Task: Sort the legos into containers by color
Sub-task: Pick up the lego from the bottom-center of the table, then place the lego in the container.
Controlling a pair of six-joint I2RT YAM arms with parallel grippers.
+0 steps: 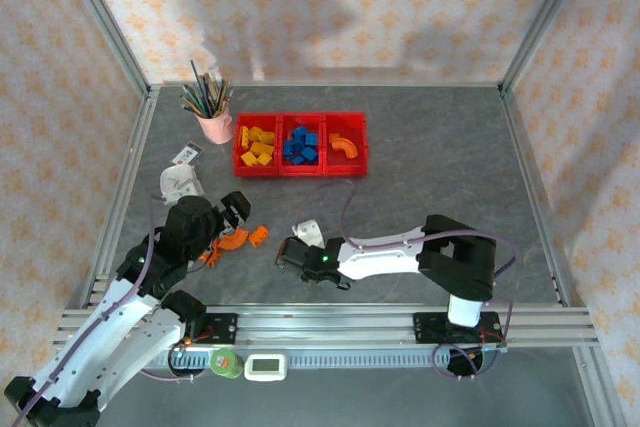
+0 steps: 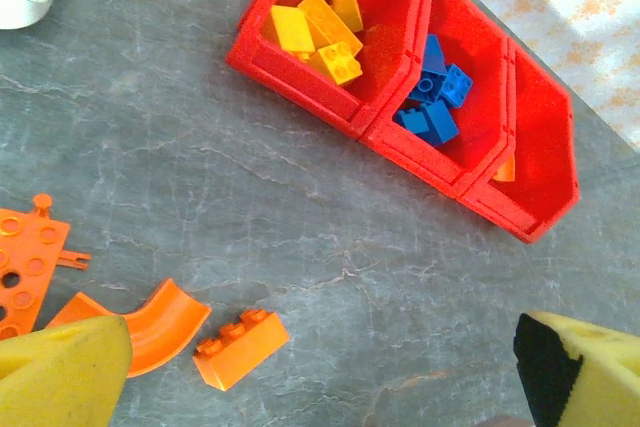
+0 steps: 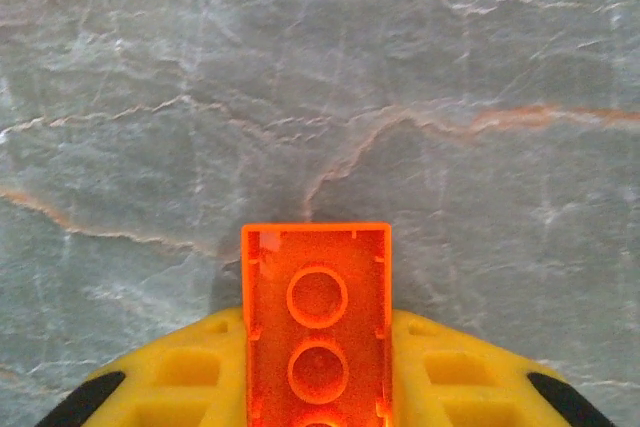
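An orange brick [image 3: 317, 322] sat clamped in my right gripper [image 3: 317, 372] — hollow side showing, over bare table [image 3: 300, 97]. My left gripper [image 2: 320, 372] hung wide apart above an arch [image 2: 160, 327] and a second brick [image 2: 240, 347] — near the bins [image 2: 300, 87].

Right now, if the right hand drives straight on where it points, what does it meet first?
Likely the bare table, brick end first: the right hand grips an orange brick that sticks out past its fingers. Depth is unclear.

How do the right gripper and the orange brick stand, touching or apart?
Touching. The right wrist view shows the orange brick between the right gripper's yellow fingers, no gap on either side.
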